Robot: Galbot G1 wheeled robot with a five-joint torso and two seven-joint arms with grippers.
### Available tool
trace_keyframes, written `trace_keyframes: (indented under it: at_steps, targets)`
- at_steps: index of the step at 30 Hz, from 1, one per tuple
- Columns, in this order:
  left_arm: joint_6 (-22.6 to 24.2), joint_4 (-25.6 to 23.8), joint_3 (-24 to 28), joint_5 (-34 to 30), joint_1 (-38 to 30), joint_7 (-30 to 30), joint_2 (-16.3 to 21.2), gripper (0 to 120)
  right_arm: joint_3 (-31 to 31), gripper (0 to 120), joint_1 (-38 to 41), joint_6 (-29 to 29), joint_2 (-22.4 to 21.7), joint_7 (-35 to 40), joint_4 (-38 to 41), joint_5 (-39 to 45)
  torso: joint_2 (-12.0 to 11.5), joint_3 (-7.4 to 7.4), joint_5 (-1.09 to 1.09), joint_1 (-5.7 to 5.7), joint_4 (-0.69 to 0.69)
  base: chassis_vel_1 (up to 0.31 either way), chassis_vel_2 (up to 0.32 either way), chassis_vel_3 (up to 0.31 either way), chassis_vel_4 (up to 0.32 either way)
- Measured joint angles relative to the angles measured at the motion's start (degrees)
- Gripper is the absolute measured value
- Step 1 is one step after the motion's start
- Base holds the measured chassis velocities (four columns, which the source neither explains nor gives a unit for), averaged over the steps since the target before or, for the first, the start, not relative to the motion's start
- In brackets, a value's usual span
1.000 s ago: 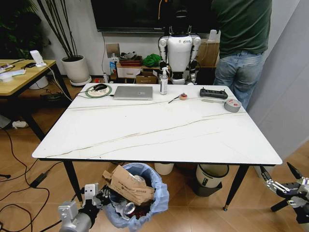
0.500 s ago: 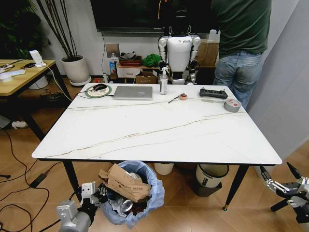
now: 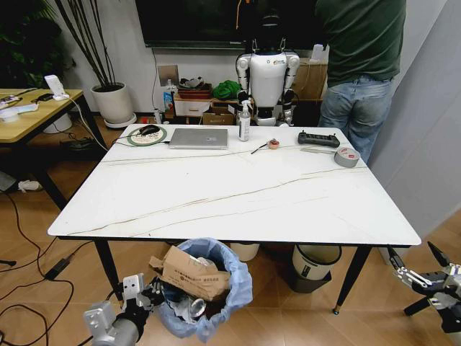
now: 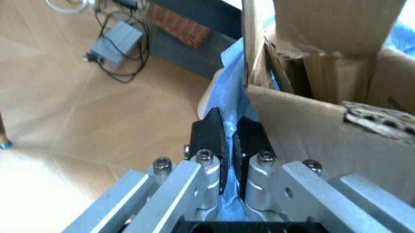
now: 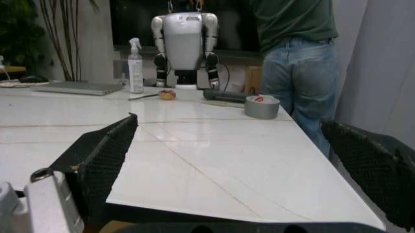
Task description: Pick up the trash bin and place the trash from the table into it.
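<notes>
Cardboard (image 3: 193, 274) and the rest of the trash sit inside the trash bin (image 3: 209, 303), which hangs just beside the left gripper (image 3: 148, 296), clamped on its blue liner rim, below the table (image 3: 238, 194) edge, while the right gripper (image 3: 425, 277) waits agape, well apart.

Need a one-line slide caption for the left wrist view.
Left gripper pinches the trash bin by its blue liner, beside brown cardboard.

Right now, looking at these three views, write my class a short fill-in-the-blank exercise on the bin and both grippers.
1. The left gripper is shut on the trash bin's light ____ bag.
2. Brown ____ sticks out of the bin.
3. The right gripper is ____, holding nothing.
4. The bin is below the table's ____ edge.

Missing words: blue; cardboard; open; near
</notes>
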Motion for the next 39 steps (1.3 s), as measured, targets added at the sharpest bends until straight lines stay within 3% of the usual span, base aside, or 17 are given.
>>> trace_keyframes:
  at_steps: [14, 26, 39]
  targets:
    - [1.6, -0.3, 0.2, -2.5, -0.2, -1.6, -0.3, 0, 0.0, 100, 0.0, 0.0, 0.0, 0.0, 0.0, 0.0, -0.3, -0.14, 0.0, -0.18, 0.0, 0.0, 0.0, 0.0, 0.0]
    - [2.0, -0.1, 0.1, -2.1, -1.1, -2.0, -0.4, 0, 0.0, 100, 0.0, 0.0, 0.0, 0.0, 0.0, 0.0, -5.7, -3.0, -0.01, -2.62, 0.0, 0.0, 0.0, 0.0, 0.0]
    - [2.0, 0.5, 0.2, -1.5, -1.7, -1.9, -0.5, 0, 0.0, 100, 0.0, 0.0, 0.0, 0.0, 0.0, 0.0, -9.6, -5.22, -0.01, -4.35, -0.01, 0.0, 0.0, 0.0, 0.0]
